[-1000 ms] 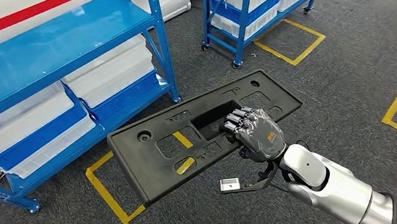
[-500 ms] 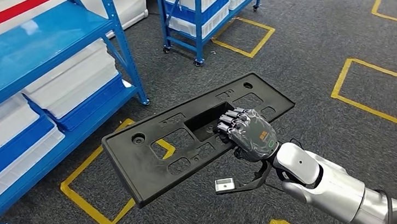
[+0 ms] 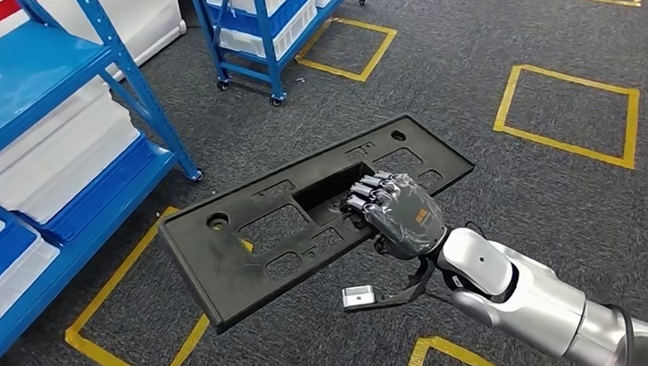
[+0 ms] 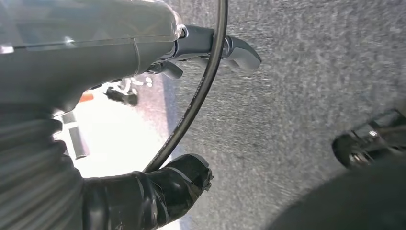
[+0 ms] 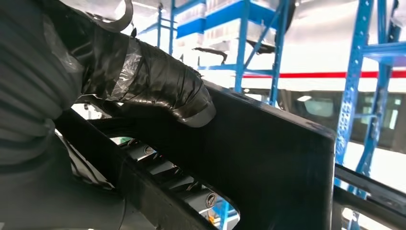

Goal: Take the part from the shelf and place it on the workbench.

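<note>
Head view: right hand (image 3: 400, 216) fingers (image 3: 367, 199) grip one flat black perforated plastic panel (image 3: 246, 244) above grey carpet; two blue shelving racks (image 3: 45, 120) stand far left. Left hand (image 4: 95, 57): fingers' state cannot be told.

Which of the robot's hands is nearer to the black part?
Right. The right hand grips the black part at its central opening; the left hand hangs over the grey floor, holding nothing.
</note>
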You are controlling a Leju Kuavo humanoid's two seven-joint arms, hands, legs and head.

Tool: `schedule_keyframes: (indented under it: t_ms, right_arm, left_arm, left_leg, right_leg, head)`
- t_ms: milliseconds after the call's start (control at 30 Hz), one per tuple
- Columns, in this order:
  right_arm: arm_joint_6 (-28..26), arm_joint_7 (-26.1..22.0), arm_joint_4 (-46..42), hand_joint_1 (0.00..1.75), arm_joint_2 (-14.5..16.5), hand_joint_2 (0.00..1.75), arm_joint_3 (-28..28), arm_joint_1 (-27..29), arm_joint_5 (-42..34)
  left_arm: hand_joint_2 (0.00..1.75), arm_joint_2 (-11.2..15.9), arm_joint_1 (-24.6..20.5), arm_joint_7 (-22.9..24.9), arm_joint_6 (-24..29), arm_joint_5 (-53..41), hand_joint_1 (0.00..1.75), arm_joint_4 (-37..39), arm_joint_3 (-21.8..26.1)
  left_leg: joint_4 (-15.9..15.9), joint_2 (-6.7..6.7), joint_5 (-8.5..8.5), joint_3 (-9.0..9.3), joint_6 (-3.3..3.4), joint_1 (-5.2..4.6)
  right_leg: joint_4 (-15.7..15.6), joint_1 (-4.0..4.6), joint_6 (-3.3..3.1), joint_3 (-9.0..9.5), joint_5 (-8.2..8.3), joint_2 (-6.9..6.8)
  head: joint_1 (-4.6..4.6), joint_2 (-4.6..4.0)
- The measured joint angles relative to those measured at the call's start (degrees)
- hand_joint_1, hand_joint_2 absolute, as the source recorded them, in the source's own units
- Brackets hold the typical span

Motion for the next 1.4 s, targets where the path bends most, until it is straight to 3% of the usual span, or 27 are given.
schedule_keyframes:
  t_ms: [33, 67, 133, 200, 233, 300, 333, 433, 500, 533, 567, 667, 700, 767, 800, 867, 933, 967, 1000, 1033, 1100, 1133, 1167, 1233, 1300, 1333, 1400]
  right_arm:
    - [0.11, 0.03, 0.10, 1.75, 0.05, 1.75, 0.17, 0.00, -0.08]
    - [0.19, 0.05, 0.17, 1.75, 0.06, 1.75, 0.30, -0.02, -0.14]
    - [0.21, 0.07, 0.24, 1.75, 0.11, 1.75, 0.41, -0.14, -0.21]
    - [0.24, 0.15, 0.31, 1.75, 0.24, 1.75, 0.51, -0.37, -0.26]
    - [0.26, 0.20, 0.34, 1.75, 0.33, 1.75, 0.57, -0.46, -0.30]
    - [0.27, 0.30, 0.38, 1.75, 0.37, 1.75, 0.62, -0.48, -0.40]
    - [0.28, 0.36, 0.40, 1.75, 0.37, 1.75, 0.61, -0.53, -0.47]
    - [0.38, 0.66, 0.45, 1.75, 0.40, 1.75, 0.62, -0.73, -0.79]
    - [0.51, 0.77, 0.52, 1.75, 0.45, 1.75, 0.67, -0.49, -1.16]
    - [0.57, 0.81, 0.55, 1.75, 0.46, 1.75, 0.68, -0.37, -1.33]
    - [0.59, 0.86, 0.57, 1.75, 0.46, 1.75, 0.66, -0.31, -1.44]
    - [0.60, 1.15, 0.37, 1.75, 0.41, 1.75, 0.36, -0.29, -1.51]
    - [0.61, 1.30, 0.23, 1.75, 0.32, 1.75, 0.20, -0.25, -1.48]
    - [0.63, 1.63, -0.10, 1.75, -0.01, 1.75, -0.10, -0.11, -1.41]
    - [0.64, 1.73, -0.28, 1.75, -0.23, 1.75, -0.23, 0.00, -1.38]
    - [0.66, 1.82, -0.69, 1.75, -0.56, 1.75, -0.51, 0.07, -1.38]
    - [0.69, 1.86, -0.95, 1.75, -0.62, 1.75, -0.71, 0.09, -1.37]
    - [0.72, 1.88, -1.00, 1.75, -0.62, 1.75, -0.76, 0.16, -1.37]
    - [0.76, 1.89, -1.03, 1.75, -0.62, 1.75, -0.76, 0.25, -1.37]
    - [0.83, 1.89, -1.06, 1.75, -0.61, 1.75, -0.75, 0.33, -1.37]
    - [1.08, 2.03, -1.21, 1.75, -0.66, 1.75, -0.82, 0.41, -1.33]
    - [1.20, 2.19, -1.43, 1.75, -0.75, 1.75, -0.92, 0.42, -1.25]
    - [1.34, 2.41, -1.74, 1.75, -0.90, 1.75, -1.07, 0.38, -1.07]
    - [1.63, 2.88, -2.46, 1.75, -1.31, 1.75, -1.40, 0.37, -0.48]
    - [2.02, 3.27, -2.96, 1.75, -1.75, 1.75, -1.65, 0.53, 0.16]
    - [2.15, 3.46, -3.08, 1.75, -1.95, 1.75, -1.74, 0.69, 0.47]
    - [2.20, 3.80, -3.12, 1.75, -2.16, 1.75, -1.83, 0.92, 1.17]
  left_arm:
    - [1.75, 0.01, 0.08, -0.01, 0.00, 0.08, 0.00, 0.00, 0.03]
    - [1.75, 0.02, 0.15, -0.01, -0.01, 0.11, 0.00, 0.00, 0.05]
    - [1.75, 0.11, 0.24, -0.02, -0.02, 0.15, 0.00, 0.00, 0.08]
    - [1.75, 0.25, 0.26, -0.08, -0.02, 0.16, 0.00, 0.00, 0.09]
    - [1.75, 0.32, 0.21, -0.13, -0.02, 0.17, 0.00, 0.00, 0.10]
    - [1.75, 0.32, 0.09, -0.20, -0.02, 0.18, 0.00, 0.00, 0.12]
    - [1.75, 0.31, 0.07, -0.24, -0.02, 0.18, 0.00, 0.00, 0.13]
    - [1.75, 0.33, 0.35, -0.33, -0.08, 0.19, 0.00, 0.00, 0.14]
    - [1.75, 0.34, 0.50, -0.37, -0.12, 0.20, 0.00, 0.00, 0.16]
    - [1.75, 0.34, 0.50, -0.38, -0.13, 0.20, 0.00, 0.00, 0.16]
    - [1.75, 0.34, 0.46, -0.40, -0.13, 0.19, 0.00, 0.00, 0.17]
    - [1.75, 0.34, 0.34, -0.44, -0.13, 0.16, 0.00, 0.00, 0.18]
    - [1.75, 0.34, 0.28, -0.43, -0.12, 0.14, 0.00, 0.00, 0.18]
    - [1.75, 0.34, 0.01, -0.40, -0.09, 0.08, 0.00, 0.00, 0.18]
    - [1.75, 0.36, -0.14, -0.38, -0.08, 0.05, 0.00, 0.00, 0.18]
    - [1.75, 0.34, -0.24, -0.34, -0.08, 0.00, 0.00, 0.00, 0.18]
    - [1.75, 0.29, -0.13, -0.34, -0.09, -0.02, 0.00, 0.00, 0.18]
    - [1.75, 0.28, -0.10, -0.33, -0.09, -0.02, 0.00, 0.00, 0.18]
    - [1.75, 0.28, -0.05, -0.30, -0.09, -0.02, 0.00, 0.00, 0.18]
    - [1.75, 0.28, 0.00, -0.26, -0.08, -0.02, 0.00, 0.00, 0.18]
    - [1.75, 0.28, 0.09, -0.17, -0.01, -0.03, 0.00, 0.00, 0.18]
    - [1.75, 0.30, 0.14, -0.14, 0.04, -0.03, 0.00, 0.00, 0.18]
    - [1.75, 0.32, 0.15, -0.13, 0.07, 0.02, 0.00, 0.00, 0.18]
    - [1.75, 0.38, 0.14, -0.33, -0.04, 0.15, 0.00, 0.00, 0.18]
    - [1.75, 0.55, 0.03, -0.58, -0.55, 0.26, 0.00, 0.00, 0.19]
    - [1.75, 0.71, 0.02, -0.61, -0.84, 0.27, 0.00, 0.00, 0.19]
    - [1.75, 1.09, 0.21, -0.39, -1.31, 0.20, 0.00, 0.00, 0.21]
  left_leg:
    - [-0.43, -0.13, 0.99, 0.19, 0.22, -0.03]
    - [-3.10, -0.52, 2.93, 1.49, 0.56, -0.10]
    - [-10.62, -2.99, 6.57, 5.07, 1.49, -0.21]
    - [-14.96, -5.14, 7.84, 6.91, 2.07, -0.34]
    - [-15.61, -5.36, 7.85, 7.04, 2.26, -0.44]
    - [-16.62, -3.79, 8.70, 7.43, 2.59, -0.35]
    - [-17.27, -2.95, 9.23, 7.67, 2.86, -0.24]
    - [-18.08, -0.38, 10.06, 7.65, 3.36, -0.28]
    - [-17.85, 1.27, 10.06, 7.28, 3.35, -0.41]
    - [-17.69, 2.02, 10.00, 7.14, 3.27, -0.41]
    - [-17.48, 2.74, 9.87, 7.06, 3.12, -0.39]
    - [-16.74, 4.54, 9.18, 7.03, 2.28, -0.55]
    - [-16.57, 5.02, 8.99, 7.06, 1.97, -0.65]
    - [-16.49, 5.93, 8.79, 7.22, 1.37, -0.77]
    - [-16.35, 5.83, 8.52, 7.26, 1.07, -0.67]
    - [-13.85, 3.59, 6.49, 6.28, 0.49, -0.39]
    - [-6.84, 0.74, 2.56, 3.05, 0.16, -0.12]
    - [-2.79, 0.18, 0.87, 1.11, 0.05, -0.06]
    - [-0.11, 0.01, 0.22, -0.23, 0.00, -0.05]
    - [0.54, -0.08, 0.76, -0.64, 0.01, -0.04]
    - [-4.74, -0.84, 4.70, 1.65, 0.16, 0.09]
    - [-8.70, -2.30, 6.64, 3.39, 0.28, 0.27]
    - [-11.97, -3.79, 7.91, 4.78, 0.40, 0.46]
    - [-14.75, -5.60, 8.49, 5.78, 0.73, 0.53]
    - [-15.23, -4.34, 8.85, 5.85, 1.41, 0.44]
    - [-15.60, -3.51, 9.14, 5.99, 1.88, 0.46]
    - [-16.27, -1.83, 9.64, 6.14, 2.72, 0.48]
  right_leg:
    - [0.03, 0.13, -0.01, -0.18, 0.17, 0.69]
    - [0.06, 0.23, 0.05, -0.29, 0.35, 1.42]
    - [0.11, 0.35, 0.33, -0.47, 0.71, 2.67]
    - [0.00, 0.12, 1.00, -0.82, 1.21, 3.91]
    - [-0.19, -0.04, 1.48, -0.98, 1.56, 4.61]
    - [-0.49, -0.14, 2.30, -1.25, 2.04, 5.21]
    - [0.19, 0.01, 2.50, -1.68, 1.48, 4.28]
    - [8.66, 0.04, 2.99, -5.45, -3.86, -0.22]
    - [13.98, -0.34, 3.48, -7.37, -5.97, -1.21]
    - [13.90, -0.51, 3.67, -6.92, -5.57, -1.46]
    - [11.45, -0.63, 3.79, -5.22, -4.28, -1.83]
    - [1.03, -0.26, 3.27, 1.13, -1.01, -4.36]
    - [-0.33, -0.01, 2.88, 1.83, -0.88, -4.75]
    - [-0.64, 0.25, 2.10, 1.69, -0.83, -3.92]
    - [-0.85, 0.14, 1.76, 1.74, -0.68, -3.44]
    - [-1.37, -0.17, 0.92, 1.81, -0.27, -2.42]
    - [-1.56, -0.21, 0.38, 1.63, 0.01, -1.34]
    - [-1.55, -0.13, 0.27, 1.49, 0.08, -0.71]
    - [-1.52, -0.08, 0.24, 1.41, 0.13, -0.04]
    - [-1.45, -0.05, 0.24, 1.37, 0.16, 0.70]
    - [-1.17, -0.07, 0.30, 1.36, 0.17, 2.17]
    - [-0.95, -0.09, 0.42, 1.23, 0.15, 2.86]
    - [-0.65, -0.07, 0.68, 0.94, 0.17, 3.54]
    - [-0.39, -0.11, 1.56, 0.19, 0.47, 4.87]
    - [-0.58, -0.29, 2.49, -0.26, 0.96, 6.00]
    - [-0.24, -0.28, 2.76, -0.51, 0.71, 5.22]
    - [3.42, -0.16, 3.11, -2.26, -1.72, 1.76]
  head:
    - [-0.01, 0.00]
    - [-0.01, 0.00]
    - [0.01, 0.00]
    - [0.01, -0.01]
    - [0.01, -0.01]
    - [0.02, -0.01]
    - [0.04, -0.01]
    - [0.07, -0.01]
    - [0.05, 0.00]
    - [0.06, 0.00]
    - [0.05, 0.00]
    - [0.04, 0.00]
    - [0.04, 0.00]
    - [0.04, 0.00]
    - [0.03, 0.00]
    - [0.02, 0.00]
    - [0.02, 0.00]
    - [0.01, 0.00]
    - [0.01, 0.00]
    - [0.01, 0.00]
    - [0.01, 0.00]
    - [0.02, 0.00]
    - [0.02, 0.00]
    - [0.03, 0.01]
    - [0.03, 0.01]
    - [0.05, 0.01]
    - [0.07, 0.00]
